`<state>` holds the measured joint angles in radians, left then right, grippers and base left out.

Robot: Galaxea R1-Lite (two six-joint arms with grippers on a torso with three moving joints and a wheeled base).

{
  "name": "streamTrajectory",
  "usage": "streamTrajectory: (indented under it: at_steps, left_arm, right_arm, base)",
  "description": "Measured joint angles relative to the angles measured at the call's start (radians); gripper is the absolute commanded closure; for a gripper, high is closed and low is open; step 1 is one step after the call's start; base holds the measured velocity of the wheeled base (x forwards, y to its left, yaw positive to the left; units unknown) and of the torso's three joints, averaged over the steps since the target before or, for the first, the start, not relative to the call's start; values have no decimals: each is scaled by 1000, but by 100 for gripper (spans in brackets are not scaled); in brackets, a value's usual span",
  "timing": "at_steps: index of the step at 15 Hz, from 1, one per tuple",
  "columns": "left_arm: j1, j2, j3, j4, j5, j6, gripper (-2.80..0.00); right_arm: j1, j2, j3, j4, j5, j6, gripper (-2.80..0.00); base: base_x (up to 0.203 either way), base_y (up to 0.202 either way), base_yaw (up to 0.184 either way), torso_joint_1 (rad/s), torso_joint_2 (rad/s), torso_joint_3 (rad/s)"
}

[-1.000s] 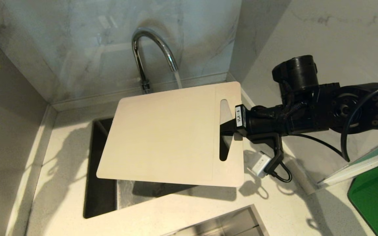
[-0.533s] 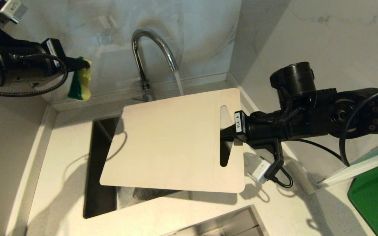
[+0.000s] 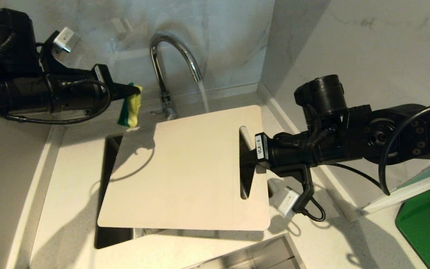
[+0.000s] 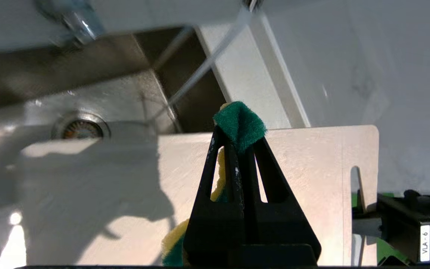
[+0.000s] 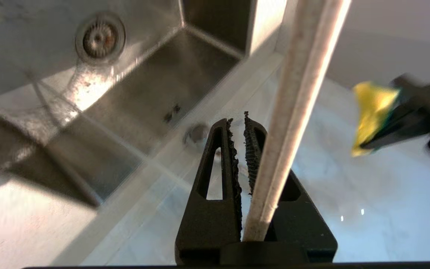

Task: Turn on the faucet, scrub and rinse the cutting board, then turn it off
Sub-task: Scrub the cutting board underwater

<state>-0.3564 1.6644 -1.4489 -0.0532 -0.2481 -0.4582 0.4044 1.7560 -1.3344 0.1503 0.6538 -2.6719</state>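
Over the steel sink (image 3: 112, 224), the right gripper (image 3: 248, 158) pinches the cutting board (image 3: 185, 172) by the strip beside its handle slot, holding the pale board sloping down to the left above the basin with its far edge just short of the water stream (image 3: 203, 95) running from the faucet (image 3: 172, 48). At the board's far left corner, the left gripper (image 3: 134, 89) is clamped on a yellow-and-green sponge (image 3: 131, 108) that hangs just above the board. A dark green board (image 3: 429, 224) lies on the counter (image 3: 69, 186) at far right.
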Motion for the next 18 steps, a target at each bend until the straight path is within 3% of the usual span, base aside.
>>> streamTrajectory:
  at_steps: [4,9,18]
  left_arm:
    - [-69,53,-19,-4,-1,-56,0]
    - [-86,86,-20,0,-56,-57,0]
    - [-134,122,-17,86,-37,-32,0]
  right_arm:
    - [34,-6,31,-1,-21,0,0]
    - [42,-8,92,-77,-21,12,0]
    - [42,-7,102,-86,-20,23,0]
  base:
    - [0,0,0,0,0,0]
    - [0,0,0,0,0,0]
    - [0,0,0,0,0,0]
